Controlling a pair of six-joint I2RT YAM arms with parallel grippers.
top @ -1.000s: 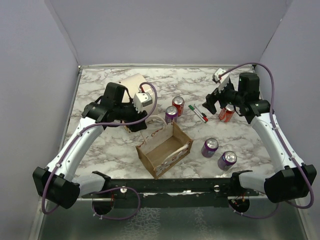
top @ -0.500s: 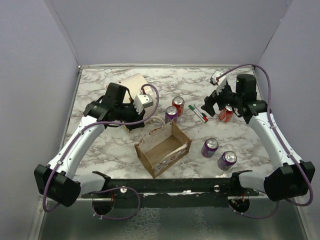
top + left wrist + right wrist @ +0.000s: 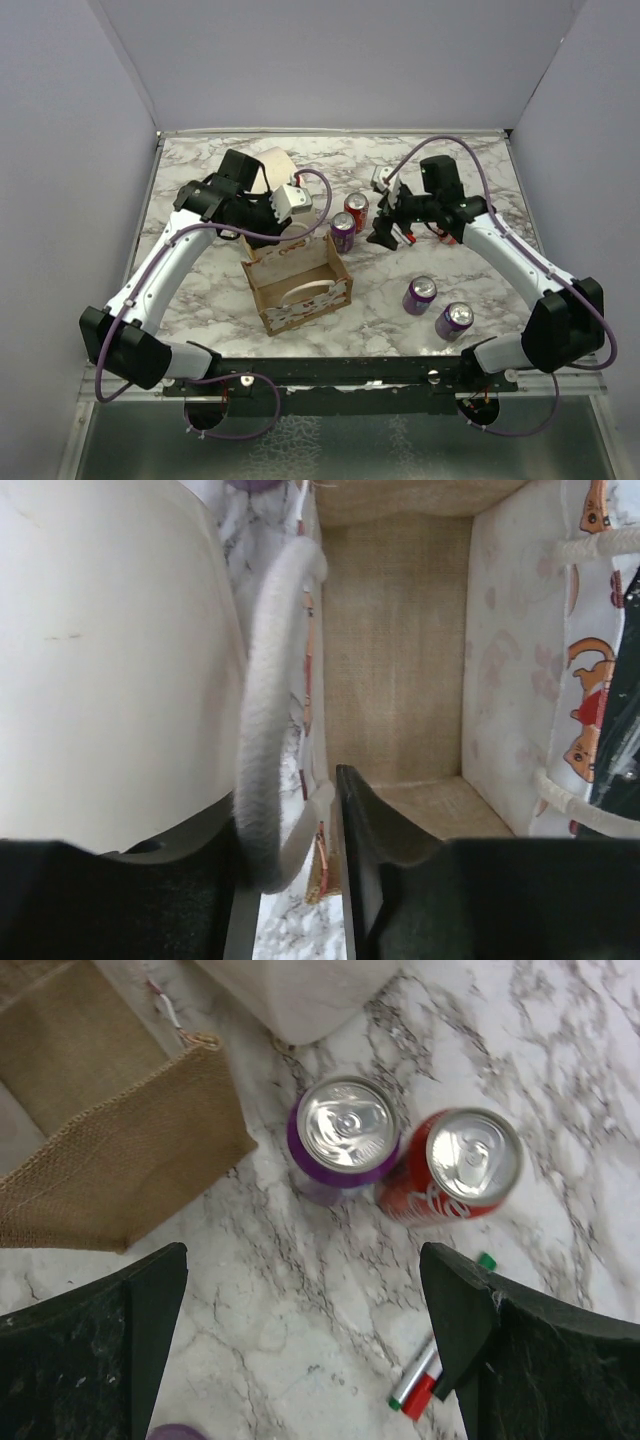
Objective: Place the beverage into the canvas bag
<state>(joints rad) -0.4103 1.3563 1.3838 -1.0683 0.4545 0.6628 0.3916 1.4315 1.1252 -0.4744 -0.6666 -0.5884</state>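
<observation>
The canvas bag (image 3: 297, 285) stands open mid-table, tan inside, with white printed sides. My left gripper (image 3: 288, 228) is shut on its far rim beside a white rope handle (image 3: 262, 710); the tan bag floor (image 3: 395, 650) shows past the fingers. A purple can (image 3: 343, 230) and a red can (image 3: 356, 208) stand upright side by side just beyond the bag. My right gripper (image 3: 385, 230) is open and empty, hovering right of these two cans. In the right wrist view the purple can (image 3: 345, 1135) and red can (image 3: 465, 1165) lie ahead of the gripper (image 3: 300, 1320).
A cream cylinder (image 3: 270, 165) lies behind the left gripper. Two more purple cans (image 3: 419, 294) (image 3: 454, 320) stand at the near right. Red and green markers (image 3: 425, 1385) lie on the marble under the right gripper. The bag's corner (image 3: 110, 1140) is to the cans' left.
My left gripper pulled the bag left and turned it closer to square with the table edge. My right gripper swung left from the far-right red can to beside the middle purple and red cans.
</observation>
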